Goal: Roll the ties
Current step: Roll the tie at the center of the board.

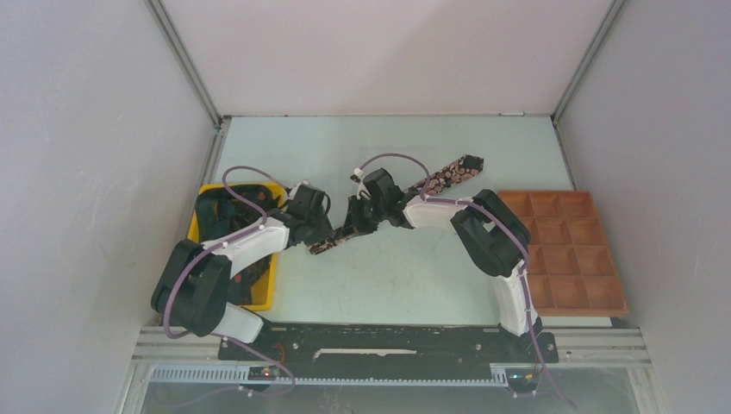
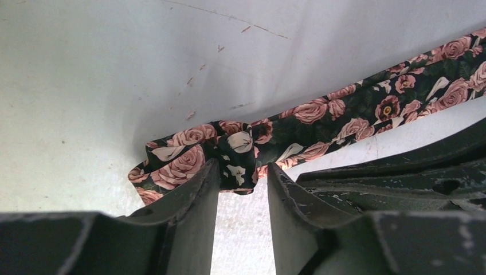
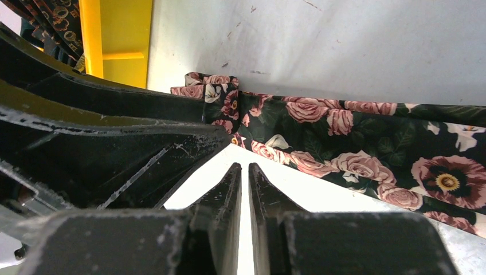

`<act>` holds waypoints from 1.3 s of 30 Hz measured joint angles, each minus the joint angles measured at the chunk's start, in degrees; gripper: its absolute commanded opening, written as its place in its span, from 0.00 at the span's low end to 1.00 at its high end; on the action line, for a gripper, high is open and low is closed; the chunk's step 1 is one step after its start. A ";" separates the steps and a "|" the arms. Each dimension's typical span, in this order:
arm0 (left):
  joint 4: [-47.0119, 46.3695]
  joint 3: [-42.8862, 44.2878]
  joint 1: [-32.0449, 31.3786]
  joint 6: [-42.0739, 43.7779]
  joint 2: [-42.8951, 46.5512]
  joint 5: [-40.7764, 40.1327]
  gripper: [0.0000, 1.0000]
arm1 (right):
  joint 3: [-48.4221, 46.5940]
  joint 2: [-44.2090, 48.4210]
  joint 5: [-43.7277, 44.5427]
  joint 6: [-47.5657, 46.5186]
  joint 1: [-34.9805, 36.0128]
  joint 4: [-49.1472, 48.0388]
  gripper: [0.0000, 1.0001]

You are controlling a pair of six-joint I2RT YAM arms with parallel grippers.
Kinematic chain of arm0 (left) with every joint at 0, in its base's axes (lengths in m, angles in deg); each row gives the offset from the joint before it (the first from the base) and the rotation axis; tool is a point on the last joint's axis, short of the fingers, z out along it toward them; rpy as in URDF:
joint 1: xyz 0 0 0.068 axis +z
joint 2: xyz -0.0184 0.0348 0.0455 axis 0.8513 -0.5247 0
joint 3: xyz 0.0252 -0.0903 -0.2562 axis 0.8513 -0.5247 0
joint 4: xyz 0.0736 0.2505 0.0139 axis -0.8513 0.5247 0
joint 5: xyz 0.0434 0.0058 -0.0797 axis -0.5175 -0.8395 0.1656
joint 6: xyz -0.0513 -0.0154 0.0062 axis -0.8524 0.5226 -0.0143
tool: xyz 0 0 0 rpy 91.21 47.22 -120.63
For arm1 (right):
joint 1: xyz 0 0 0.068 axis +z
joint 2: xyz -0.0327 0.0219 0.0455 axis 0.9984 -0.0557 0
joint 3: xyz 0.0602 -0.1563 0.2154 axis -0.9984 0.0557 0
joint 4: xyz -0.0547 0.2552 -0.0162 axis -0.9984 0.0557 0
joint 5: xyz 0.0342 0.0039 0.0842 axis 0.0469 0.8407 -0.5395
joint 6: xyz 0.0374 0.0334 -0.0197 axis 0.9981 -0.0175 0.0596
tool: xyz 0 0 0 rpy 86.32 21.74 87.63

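One tie (image 1: 452,172), black with pink roses, lies diagonally across the table from the middle to the back right. Its narrow near end is folded over into a small bunch. My left gripper (image 1: 321,235) is at that end; in the left wrist view the gripper (image 2: 240,166) has the folded bunch of the tie (image 2: 355,112) between its fingertips (image 2: 206,177). My right gripper (image 1: 355,222) sits just beside it, over the table next to the tie. In the right wrist view this gripper (image 3: 242,166) is shut and empty, with the tie (image 3: 355,137) lying just beyond it.
A yellow bin (image 1: 269,289) stands at the left with more dark ties (image 1: 228,207) in it; it also shows in the right wrist view (image 3: 117,34). A wooden tray (image 1: 565,250) with several compartments stands at the right. The left arm's black body (image 3: 114,132) is close to the right fingers.
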 measured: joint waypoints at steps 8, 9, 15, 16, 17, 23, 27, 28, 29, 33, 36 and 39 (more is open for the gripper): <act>-0.07 0.39 -0.50 0.00 1.27 -0.07 0.61 | 0.13 0.07 -0.02 -0.20 -0.26 -0.02 0.15; -0.04 0.37 -0.50 0.02 1.86 -0.11 0.61 | 0.13 0.13 -0.02 -0.26 -0.26 -0.02 0.16; 0.04 0.39 -0.52 0.04 5.86 -0.79 0.61 | 0.15 1.03 -0.17 -0.26 -0.07 -0.90 0.18; 0.13 0.37 -0.52 0.07 6.36 -1.03 0.59 | 0.15 1.25 -0.26 -0.26 0.07 -1.07 0.18; 0.35 0.37 -0.52 0.13 6.93 -1.44 0.57 | 0.15 1.46 -0.28 -0.26 0.13 -1.31 0.18; 2.73 0.37 1.29 1.68 8.63 -3.45 0.47 | 0.15 2.21 -0.09 -0.35 1.18 -1.68 0.18; 4.74 0.61 4.15 4.02 8.33 -3.76 0.40 | 0.15 2.23 0.24 -0.92 3.06 -1.60 0.17; 5.57 1.09 4.74 4.66 7.80 -3.98 0.38 | 0.15 2.23 0.31 -1.01 3.54 -1.57 0.16; 6.14 1.66 5.22 5.22 7.04 -4.22 0.36 | 0.15 2.23 0.57 -1.11 4.24 -1.53 0.16; 7.54 4.24 6.99 7.69 2.86 -4.74 0.30 | 0.15 2.23 1.36 -1.49 6.58 -1.36 0.15; 8.46 6.54 8.44 9.38 -1.16 -4.48 0.26 | 0.15 1.95 1.95 -1.81 7.98 -1.46 0.14; 9.81 9.49 9.22 11.10 -5.62 -3.45 0.23 | 0.42 0.90 2.95 -2.14 9.16 -2.36 0.14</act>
